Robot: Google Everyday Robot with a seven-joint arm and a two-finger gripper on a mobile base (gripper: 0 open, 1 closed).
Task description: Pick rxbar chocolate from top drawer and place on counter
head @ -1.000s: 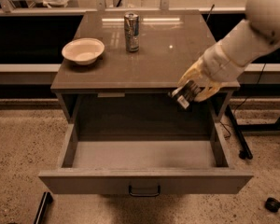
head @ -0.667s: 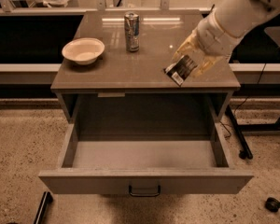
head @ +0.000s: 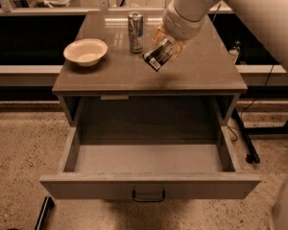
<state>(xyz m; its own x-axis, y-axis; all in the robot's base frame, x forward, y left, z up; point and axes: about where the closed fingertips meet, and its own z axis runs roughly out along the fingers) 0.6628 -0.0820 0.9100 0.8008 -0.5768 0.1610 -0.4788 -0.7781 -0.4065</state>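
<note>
My gripper (head: 164, 49) is above the middle of the counter (head: 206, 71), letting go of the rxbar chocolate (head: 157, 55), a flat black bar with white print that hangs tilted a little above the surface. The bar is just right of the silver-blue can (head: 135, 32). The top drawer (head: 149, 186) is pulled fully open below, its grey inside bare, with the dark pull handle (head: 148, 196) at the front centre.
A white bowl (head: 86, 51) sits on the counter's left side. The can stands at the counter's back centre. A dark shelf and window ledge run behind the cabinet. Black stand legs (head: 247, 143) are on the speckled floor at right.
My gripper has carried the bar up from the drawer's right edge and leftward over the counter's middle, close to the can.
</note>
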